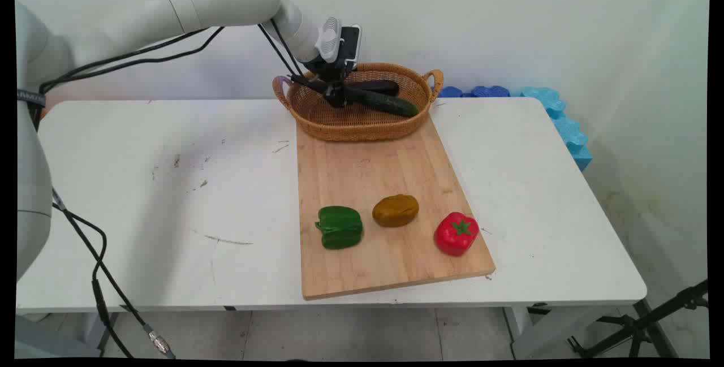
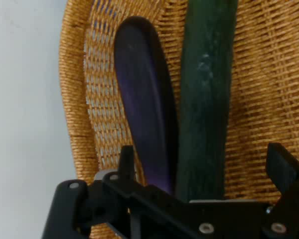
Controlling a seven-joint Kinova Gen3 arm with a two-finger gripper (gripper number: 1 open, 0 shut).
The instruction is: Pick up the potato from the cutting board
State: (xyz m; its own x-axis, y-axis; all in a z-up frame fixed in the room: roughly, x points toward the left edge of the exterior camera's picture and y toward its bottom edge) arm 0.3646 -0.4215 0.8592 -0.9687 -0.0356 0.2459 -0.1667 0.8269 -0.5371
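My gripper (image 1: 338,95) hangs low inside the left part of a woven basket (image 1: 362,126) at the table's back. It is open, its fingers (image 2: 127,160) spread wide. Beneath them, side by side on the basket floor, lie a dark green cucumber (image 1: 391,104) and a purple eggplant (image 1: 380,85). In the hand view the cucumber (image 2: 207,99) and the eggplant (image 2: 142,89) run lengthwise between the spread fingers of the gripper (image 2: 204,162), with the basket's rim (image 2: 72,99) at the left. Whether the fingers touch either vegetable cannot be told.
A wooden cutting board (image 1: 373,169) runs from the basket to the table's front edge. On its near end sit a green pepper (image 1: 339,227), a brown potato (image 1: 396,210) and a red tomato (image 1: 456,233). Blue foam blocks (image 1: 565,124) line the back right edge.
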